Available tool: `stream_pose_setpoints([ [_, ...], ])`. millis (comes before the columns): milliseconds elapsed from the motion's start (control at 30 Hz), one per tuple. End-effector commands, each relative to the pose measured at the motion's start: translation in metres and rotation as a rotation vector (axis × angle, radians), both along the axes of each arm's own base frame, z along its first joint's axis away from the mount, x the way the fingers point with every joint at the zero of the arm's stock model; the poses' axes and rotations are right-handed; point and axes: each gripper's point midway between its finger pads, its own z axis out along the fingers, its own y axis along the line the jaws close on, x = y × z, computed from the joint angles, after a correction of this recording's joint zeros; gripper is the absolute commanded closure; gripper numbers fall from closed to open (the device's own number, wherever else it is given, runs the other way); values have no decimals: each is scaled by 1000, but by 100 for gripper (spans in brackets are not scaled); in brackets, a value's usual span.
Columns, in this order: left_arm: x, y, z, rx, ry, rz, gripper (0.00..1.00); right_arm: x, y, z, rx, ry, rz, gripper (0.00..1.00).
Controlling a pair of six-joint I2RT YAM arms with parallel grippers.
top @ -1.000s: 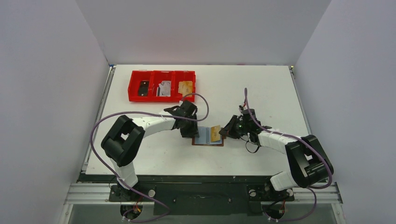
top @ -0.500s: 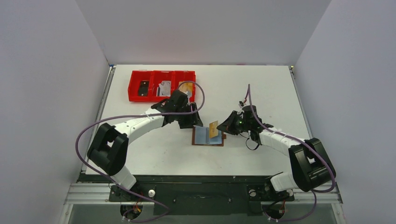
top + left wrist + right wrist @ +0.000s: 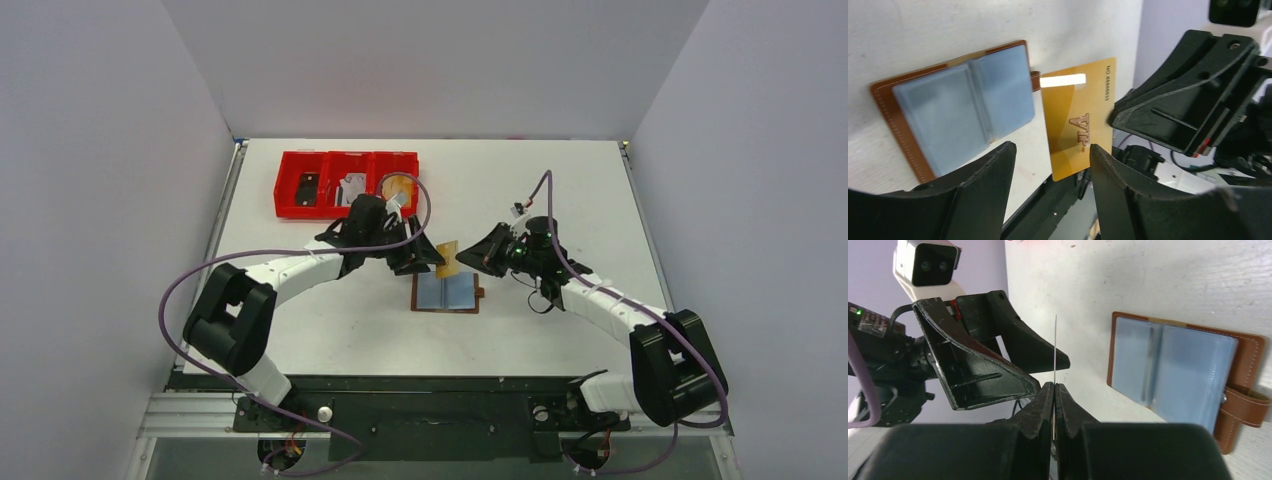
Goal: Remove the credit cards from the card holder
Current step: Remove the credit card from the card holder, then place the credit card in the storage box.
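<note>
The brown card holder (image 3: 446, 293) lies open on the table, its grey-blue pockets (image 3: 955, 107) facing up and its strap tab (image 3: 1243, 407) on one edge. One orange-gold credit card (image 3: 447, 260) marked VIP (image 3: 1080, 120) hangs upright above the holder's far edge. My right gripper (image 3: 1054, 385) is shut on that card, which shows edge-on (image 3: 1055, 347) in the right wrist view. My left gripper (image 3: 1051, 147) is open right in front of the card. The card's lower corner shows between its fingers, and they do not pinch it.
A red three-compartment tray (image 3: 290, 205) stands at the back left with cards and small items in its compartments. The two grippers face each other closely above the holder. Purple cables loop over both arms.
The right gripper has lifted the orange card up out of the holder and carried it slightly toward the back of the table. The left gripper opened wider and swung back off the holder to face the card.
</note>
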Motion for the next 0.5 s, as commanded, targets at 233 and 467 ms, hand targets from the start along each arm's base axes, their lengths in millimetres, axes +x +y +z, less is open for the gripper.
stream_pose_setpoints([
  [233,7,-16,61,-291,-82,-25,47,9,15,60,152,-112,35,100],
  [467,6,-17,60,-327,-61,-26,70,6,18,58,144,-109,42,100],
])
